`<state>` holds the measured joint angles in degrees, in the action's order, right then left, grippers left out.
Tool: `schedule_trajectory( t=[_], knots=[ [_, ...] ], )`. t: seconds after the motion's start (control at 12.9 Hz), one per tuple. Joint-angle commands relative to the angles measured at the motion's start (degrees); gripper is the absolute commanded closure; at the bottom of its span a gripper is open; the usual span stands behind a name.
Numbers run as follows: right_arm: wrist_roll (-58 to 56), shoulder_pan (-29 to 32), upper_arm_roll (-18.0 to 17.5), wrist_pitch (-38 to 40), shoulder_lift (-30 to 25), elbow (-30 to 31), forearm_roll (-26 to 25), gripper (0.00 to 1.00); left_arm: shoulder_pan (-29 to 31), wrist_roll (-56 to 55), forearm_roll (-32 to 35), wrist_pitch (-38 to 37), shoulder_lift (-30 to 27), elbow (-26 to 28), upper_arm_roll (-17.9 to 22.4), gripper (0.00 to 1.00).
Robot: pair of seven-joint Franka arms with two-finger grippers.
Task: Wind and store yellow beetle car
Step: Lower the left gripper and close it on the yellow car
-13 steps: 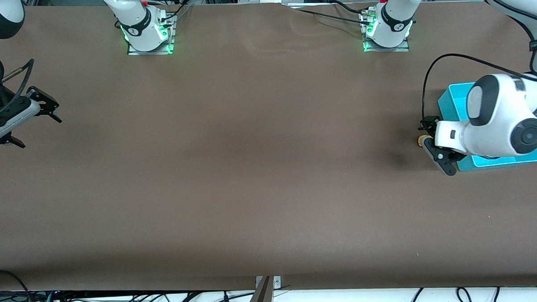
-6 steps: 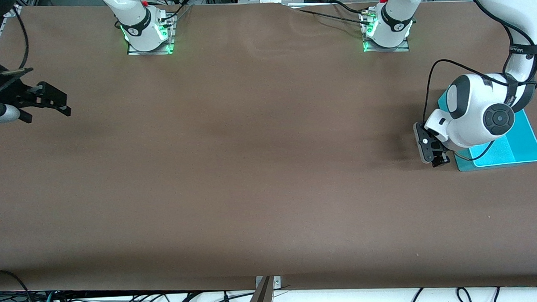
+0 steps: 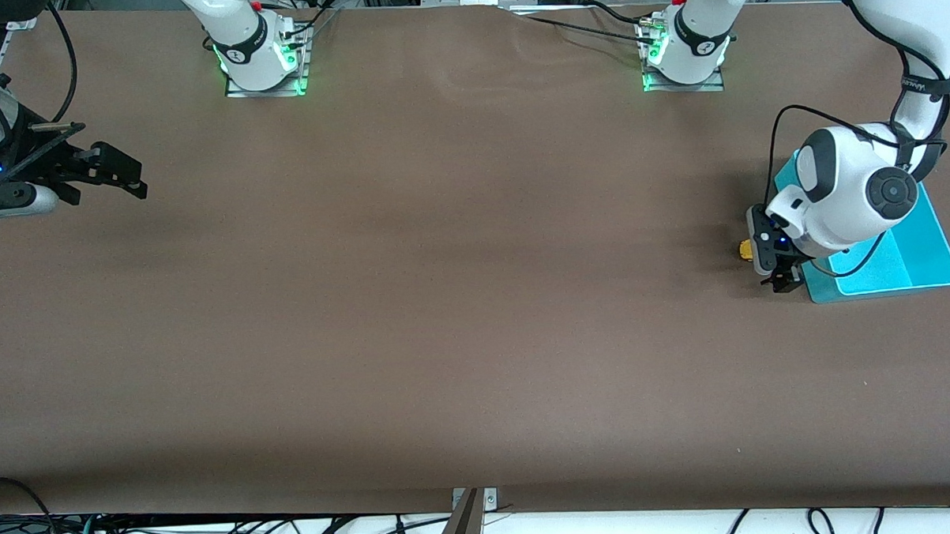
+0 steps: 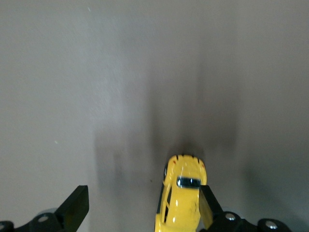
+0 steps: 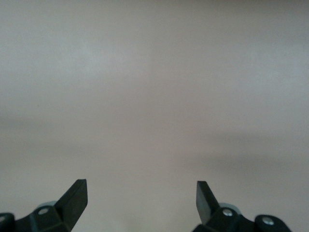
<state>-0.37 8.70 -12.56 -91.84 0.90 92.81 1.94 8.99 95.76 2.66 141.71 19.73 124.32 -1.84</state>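
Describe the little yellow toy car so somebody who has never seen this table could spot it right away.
Start at the turquoise tray at the left arm's end of the brown table. Beside it, on the tabletop, sits the yellow beetle car, below the open left claw's fingers. It is the only bright yellow thing there.

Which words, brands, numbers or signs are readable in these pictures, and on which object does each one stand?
No text can be read.
Left arm: a black band carries small white lettering, too small to read.
Yellow beetle car: no marking shows.
Teal tray: no label shows.
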Motion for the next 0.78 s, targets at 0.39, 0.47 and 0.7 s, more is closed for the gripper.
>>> schedule_trajectory(
  t=[0.39, 0.47, 0.7],
  knots=[
    [-8.2, -0.3, 0.4, 4.4, -0.6, -0.7, -2.8, 0.00, 3.8, 8.6, 1.2, 8.8, 1.2, 5.0, -0.4, 0.00],
    [-8.6, -0.3, 0.5, 4.5, -0.5, -0.9, -2.8, 0.00, 3.9, 8.6, 1.2, 9.8, 1.2, 5.9, -0.4, 0.00],
    [-8.7, -0.3, 0.8, 5.8, -0.3, -1.3, -2.8, 0.00, 3.9, 8.8, 1.2, 9.9, 1.0, 7.1, -0.4, 0.00]
  ],
)
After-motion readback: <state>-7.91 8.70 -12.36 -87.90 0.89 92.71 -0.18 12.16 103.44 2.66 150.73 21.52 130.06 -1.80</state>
